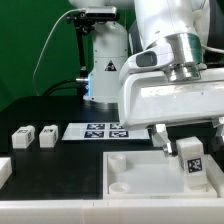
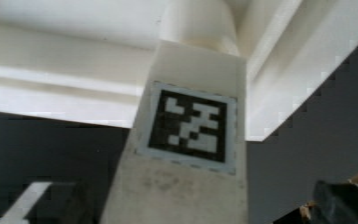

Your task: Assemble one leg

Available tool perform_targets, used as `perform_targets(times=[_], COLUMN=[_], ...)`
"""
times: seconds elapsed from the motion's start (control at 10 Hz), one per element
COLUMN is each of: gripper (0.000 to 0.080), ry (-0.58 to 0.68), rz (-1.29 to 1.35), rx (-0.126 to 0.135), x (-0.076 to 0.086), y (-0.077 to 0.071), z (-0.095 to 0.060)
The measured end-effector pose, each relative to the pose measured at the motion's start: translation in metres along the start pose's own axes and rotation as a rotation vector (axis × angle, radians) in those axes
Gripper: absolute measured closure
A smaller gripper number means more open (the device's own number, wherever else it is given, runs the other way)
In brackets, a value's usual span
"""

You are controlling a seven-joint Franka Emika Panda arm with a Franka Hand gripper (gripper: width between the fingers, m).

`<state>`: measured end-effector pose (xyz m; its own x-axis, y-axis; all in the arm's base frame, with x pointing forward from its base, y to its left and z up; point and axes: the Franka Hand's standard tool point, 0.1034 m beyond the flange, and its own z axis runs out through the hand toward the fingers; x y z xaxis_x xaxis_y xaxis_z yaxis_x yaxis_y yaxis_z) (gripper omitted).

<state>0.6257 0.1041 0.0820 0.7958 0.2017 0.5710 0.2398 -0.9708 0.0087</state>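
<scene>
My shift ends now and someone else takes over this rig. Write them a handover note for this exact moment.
Gripper: fingers sit either side of one leg; they do not clamp it.
That leg is upright, tag facing the exterior camera, over the white tray-like piece near its corner on the exterior view's right. Whether it is seated is not visible.
Three loose legs lie left of the marker board.
Done: one leg is at the tray.
Left: confirm it is seated and fastened.
</scene>
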Motion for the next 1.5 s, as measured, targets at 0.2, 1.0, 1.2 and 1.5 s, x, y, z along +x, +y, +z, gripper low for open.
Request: perform_targets(times=[0.2, 1.0, 1.2, 1.5], gripper=[0.0151, 0.0150, 0.0150, 0.0150], ry=[0.000, -0.227, -0.393, -0.646], rz=[0.000, 0.006, 0.016, 0.032], rx=[0.000, 0.069, 0.104, 0.159], x=[0.000, 0.007, 0.008, 0.004], y=[0.000, -0.013, -0.008, -0.010], z=[0.000, -0.021, -0.023, -0.025])
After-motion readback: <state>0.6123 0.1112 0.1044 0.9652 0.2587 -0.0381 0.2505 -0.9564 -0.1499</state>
